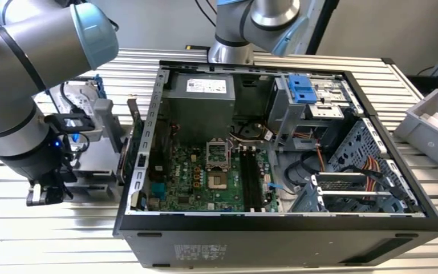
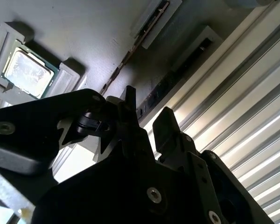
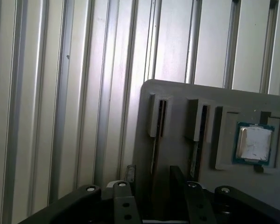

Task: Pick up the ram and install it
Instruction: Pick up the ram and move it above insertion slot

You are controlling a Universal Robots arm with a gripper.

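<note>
While the jaws hang open, the ram [image 3: 154, 149] stands slotted beside the tray [image 3: 177, 91] edge.

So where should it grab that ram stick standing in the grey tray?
Probably by the long top edge, near mid-length, coming down from above. The ram stands on edge in a narrow slot of the tray, so only that edge is free; the pincer should close on its flat faces.
</note>
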